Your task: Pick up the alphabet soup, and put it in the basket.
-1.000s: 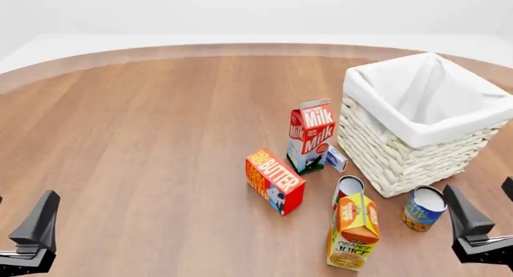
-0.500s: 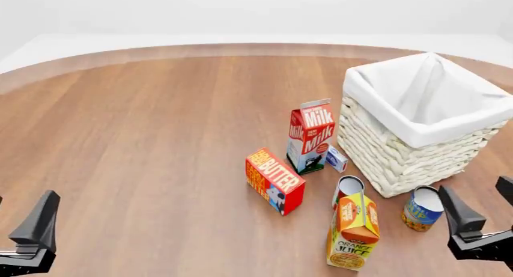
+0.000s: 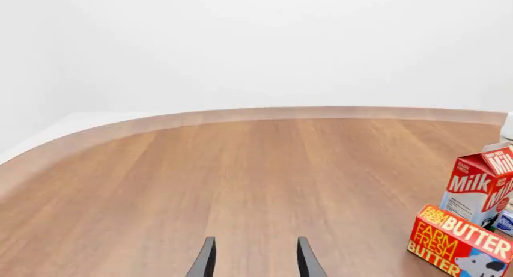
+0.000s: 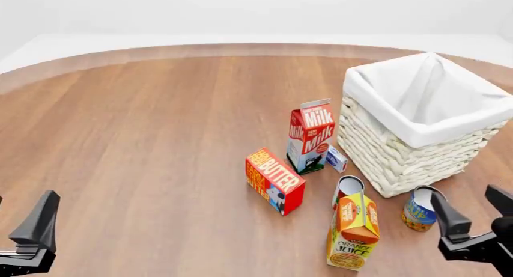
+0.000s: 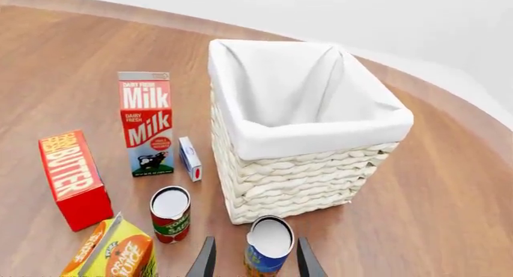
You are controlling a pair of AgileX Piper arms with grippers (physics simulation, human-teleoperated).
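Note:
The alphabet soup [image 4: 417, 213], a short blue-labelled can with a pale lid, stands upright on the table just in front of the basket's [image 4: 385, 160] near corner. My right gripper [image 4: 473, 212] is open close beside the can on its right, and its left finger overlaps the can's edge in the front view. In the right wrist view the alphabet soup [image 5: 268, 252] appears between the two fingers of the right gripper [image 5: 256, 253], with the basket [image 5: 289, 184] right behind it. My left gripper [image 4: 23, 226] hangs open over bare wood at the front left; the left wrist view shows the left gripper [image 3: 256, 256] holding nothing.
A red-labelled can [image 4: 348, 190] stands left of the soup, with an orange juice carton [image 4: 354, 229] in front of it. A milk carton [image 4: 311, 136], a small white box [image 4: 337, 158] and a butter box [image 4: 275, 181] sit left of the basket.
My right gripper has moved left toward the soup can, so its left finger now overlaps the can's edge. The left arm and all objects have stayed put.

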